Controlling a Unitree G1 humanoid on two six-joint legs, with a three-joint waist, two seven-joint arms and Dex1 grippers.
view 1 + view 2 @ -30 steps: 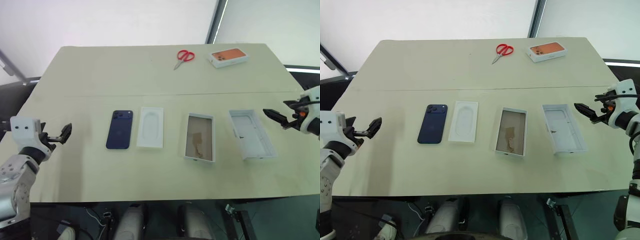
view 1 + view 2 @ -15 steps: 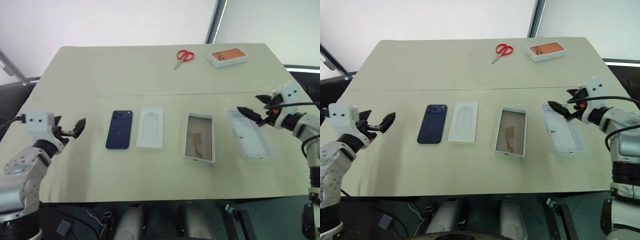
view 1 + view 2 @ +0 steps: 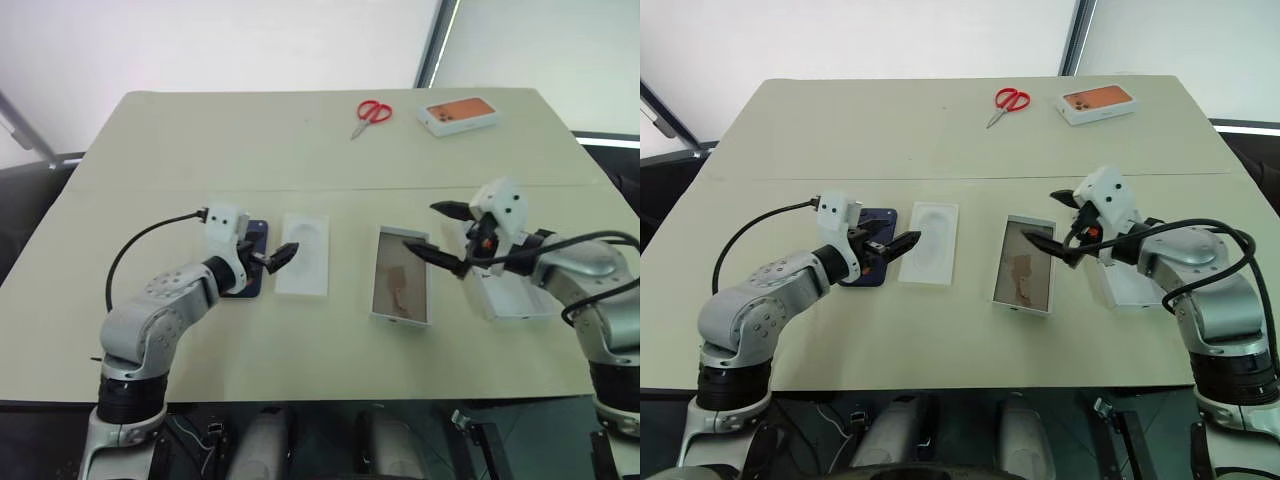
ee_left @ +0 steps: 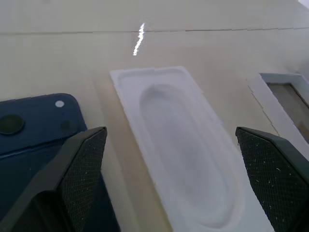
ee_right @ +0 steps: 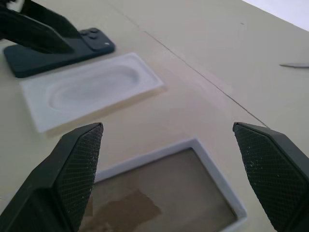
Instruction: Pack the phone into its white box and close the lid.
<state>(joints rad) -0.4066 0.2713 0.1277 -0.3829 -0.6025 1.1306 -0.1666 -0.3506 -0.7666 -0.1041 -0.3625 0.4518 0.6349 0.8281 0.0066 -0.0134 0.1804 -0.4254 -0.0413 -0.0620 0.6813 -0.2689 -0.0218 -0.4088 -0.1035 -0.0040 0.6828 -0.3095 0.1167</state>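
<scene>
Both arms have swung in from the outer edges of the bench toward the middle since the earlier frames. The left claw (image 3: 272, 257) now hangs over the gap between the phone (image 3: 254, 236) and the flat white insert (image 3: 303, 254), its fingers spread wide and holding nothing. The right claw (image 3: 437, 232) has come in from beyond the lid (image 3: 508, 296) and now hovers at the far-right corner of the white box (image 3: 402, 287), also wide and empty.

The things themselves have not shifted: phone, insert, white box and lid lie in a row from left to right, each apart from its neighbour. The phone lies flat, back up, partly hidden under the left wrist. The white box is open with its brownish floor bare; the lid lies open side up, mostly behind the right forearm.

As a judgement, this is the approach before the first grasp; nothing is packed yet. The left claw looks set for the phone, the right perhaps to steady the box.

Room is fair. The insert sits just beside the phone's right edge and could be nudged by a wide claw. The phone's outer side has open bench. The scissors (image 3: 371, 113) and the orange-topped box (image 3: 459, 114) are well apart at the far edge.
</scene>
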